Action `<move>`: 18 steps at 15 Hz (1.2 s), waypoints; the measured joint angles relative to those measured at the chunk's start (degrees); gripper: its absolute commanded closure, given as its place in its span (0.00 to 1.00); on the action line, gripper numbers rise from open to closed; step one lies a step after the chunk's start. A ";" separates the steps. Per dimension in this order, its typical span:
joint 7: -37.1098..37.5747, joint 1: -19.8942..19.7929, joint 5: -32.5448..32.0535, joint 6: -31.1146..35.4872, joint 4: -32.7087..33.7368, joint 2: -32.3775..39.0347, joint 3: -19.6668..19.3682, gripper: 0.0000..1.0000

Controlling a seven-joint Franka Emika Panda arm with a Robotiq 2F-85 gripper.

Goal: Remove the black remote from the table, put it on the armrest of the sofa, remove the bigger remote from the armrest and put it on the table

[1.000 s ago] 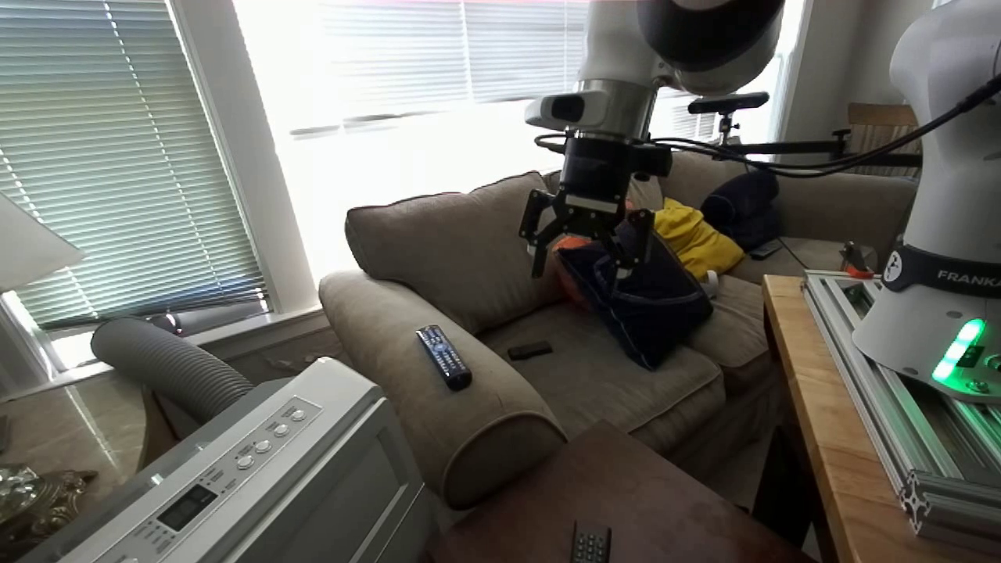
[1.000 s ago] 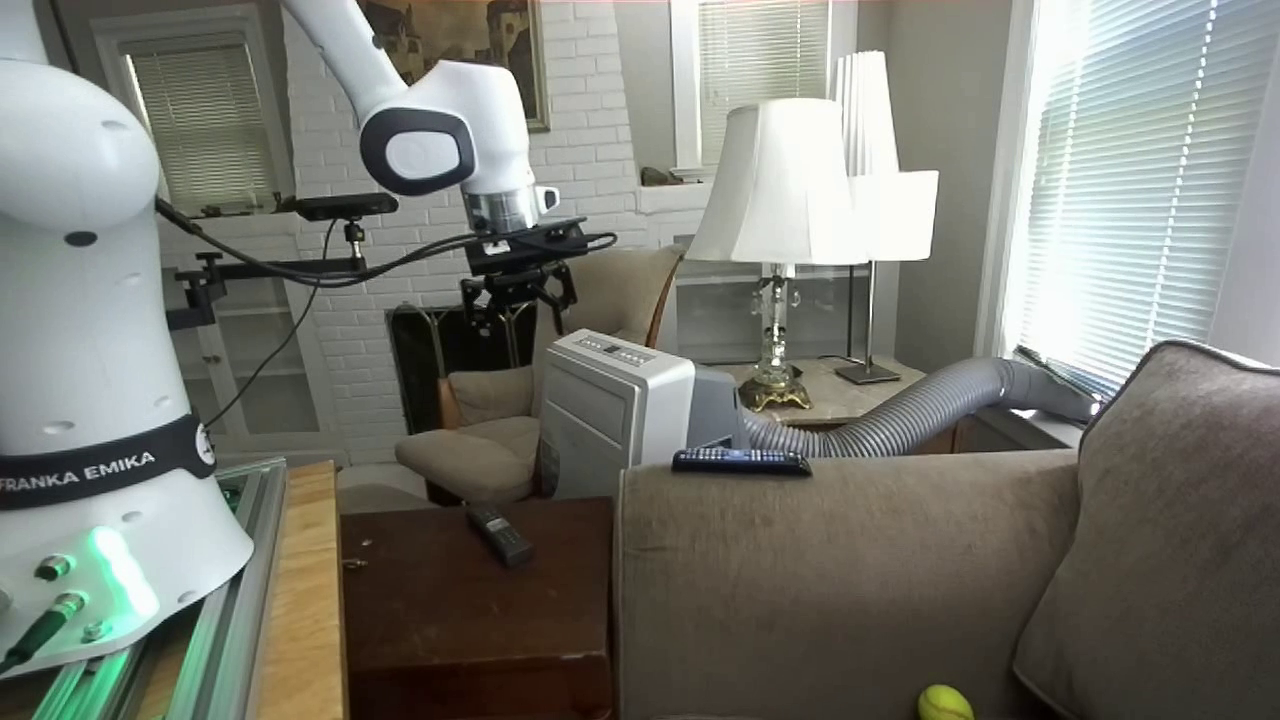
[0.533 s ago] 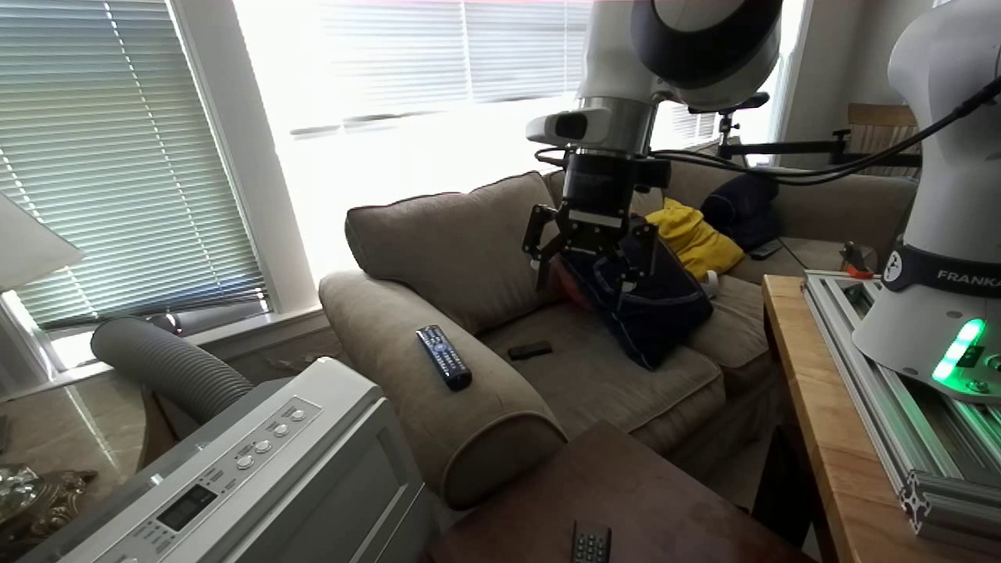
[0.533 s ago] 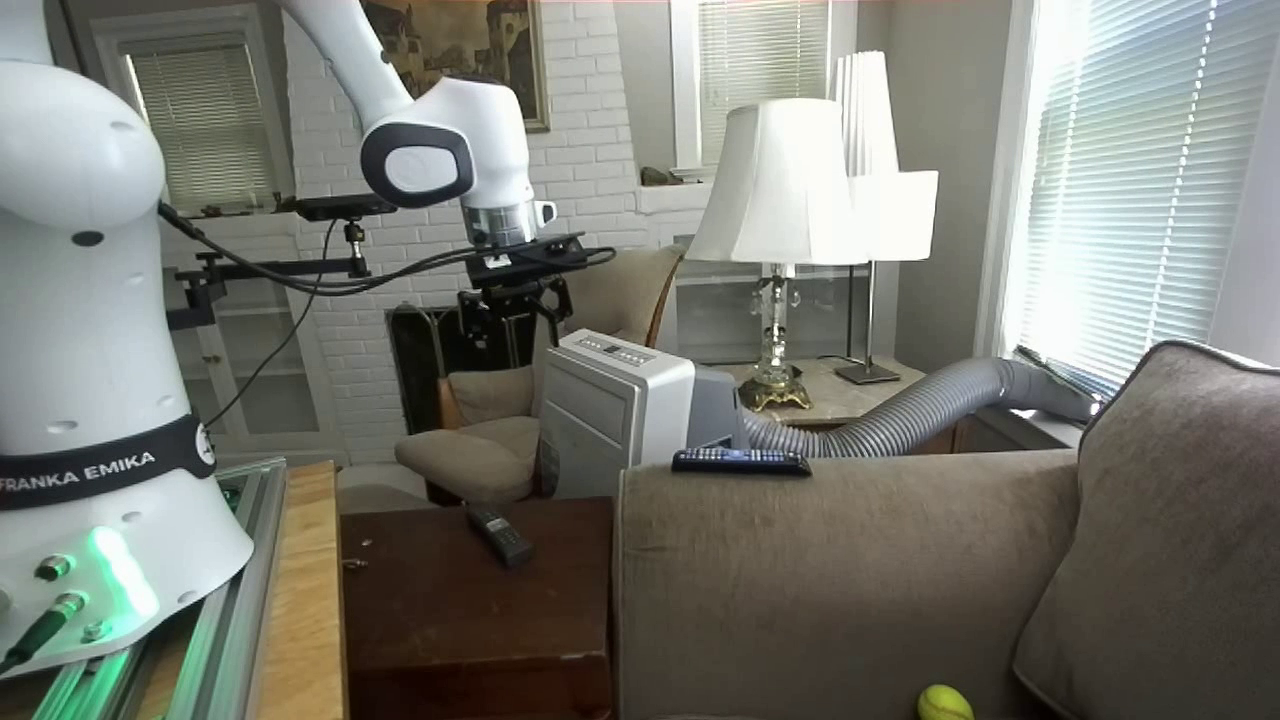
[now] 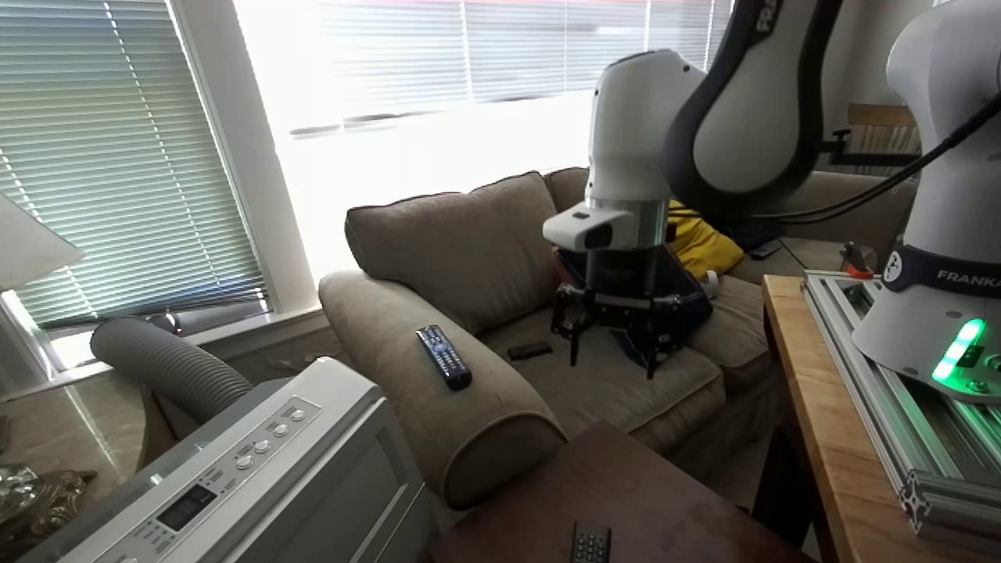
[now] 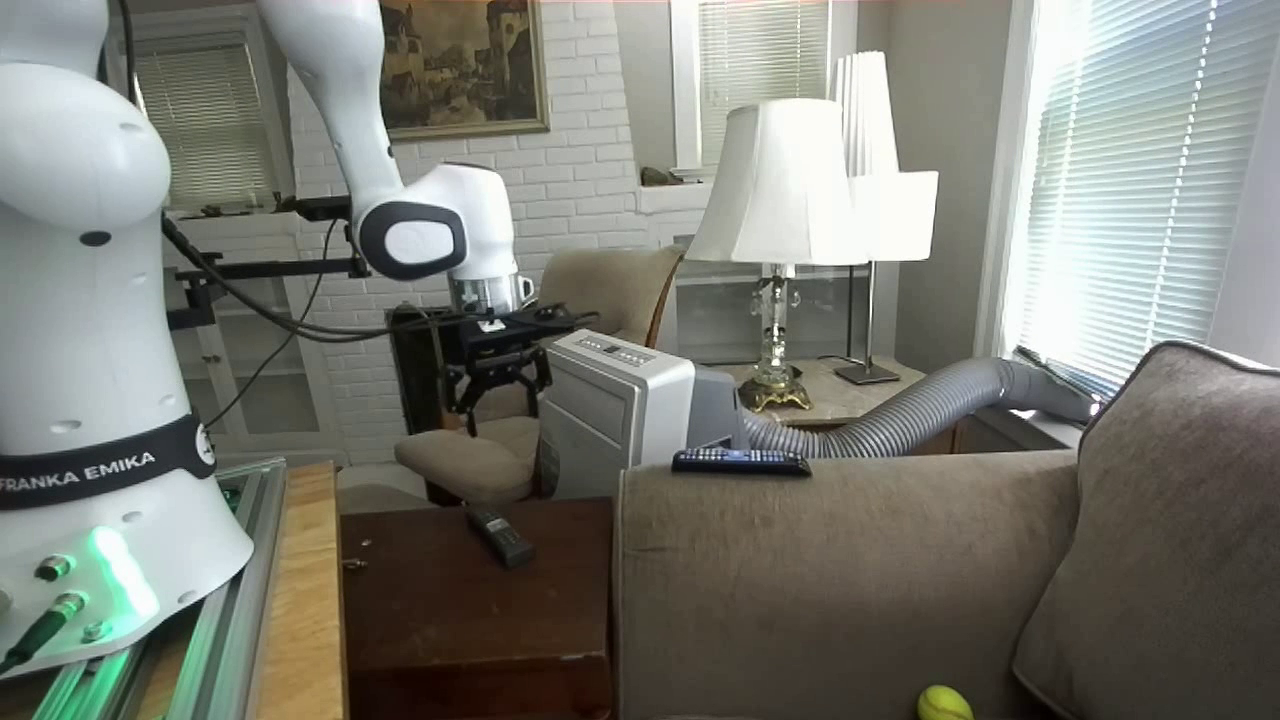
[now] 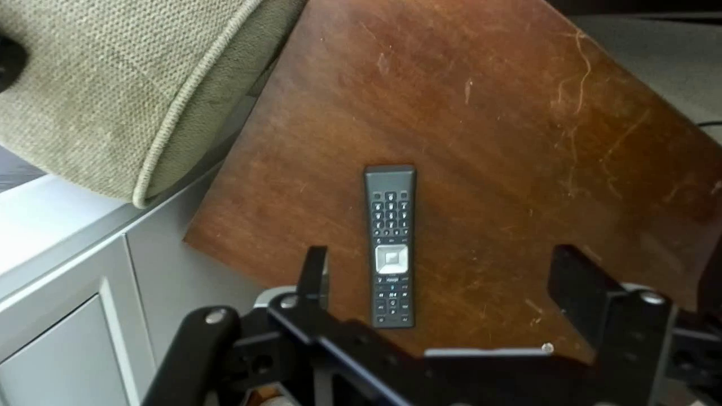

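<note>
The black remote (image 7: pixel 393 225), dark with a silver pad, lies flat on the brown table (image 7: pixel 479 141). It also shows in both exterior views (image 5: pixel 590 542) (image 6: pixel 500 537). The bigger remote (image 5: pixel 443 357) lies on the armrest (image 5: pixel 500 410) of the sofa (image 5: pixel 461 242) and shows in an exterior view (image 6: pixel 742 461). A dark end at the wrist view's left edge seems to be part of it. My gripper (image 7: pixel 440 254) is open and empty above the table, apart from the black remote, which appears between the fingers, nearer the left one. It shows in both exterior views (image 5: pixel 612 371) (image 6: pixel 503 418).
A white portable air conditioner (image 5: pixel 258 469) stands beside the armrest and table. A small dark remote (image 5: pixel 530 349) lies on the sofa seat. A wooden bench (image 5: pixel 813 375) carries the robot base. Yellow (image 5: pixel 700 242) and dark pillows and a tennis ball (image 6: pixel 944 702) are on the sofa.
My gripper has come down and, in an exterior view, shifted a little towards the robot base. It has stayed open. The remotes have not moved.
</note>
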 measured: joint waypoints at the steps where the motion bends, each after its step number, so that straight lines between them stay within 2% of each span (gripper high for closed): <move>1: 0.00 0.60 0.56 3.35 0.01 3.10 1.40 0.00; 4: 0.82 0.91 2.44 14.31 0.11 11.75 8.49 0.00; 6: 9.06 1.40 -4.08 21.51 0.27 17.24 11.56 0.00; 8: 16.03 4.47 -8.66 27.03 0.98 22.60 10.68 0.00; 10: 20.83 8.92 -9.93 30.38 2.58 27.76 8.06 0.00; 14: 28.01 16.20 -10.79 29.89 8.36 35.85 2.18 0.00; 18: 36.28 18.29 -15.12 25.77 15.55 39.99 0.23 0.00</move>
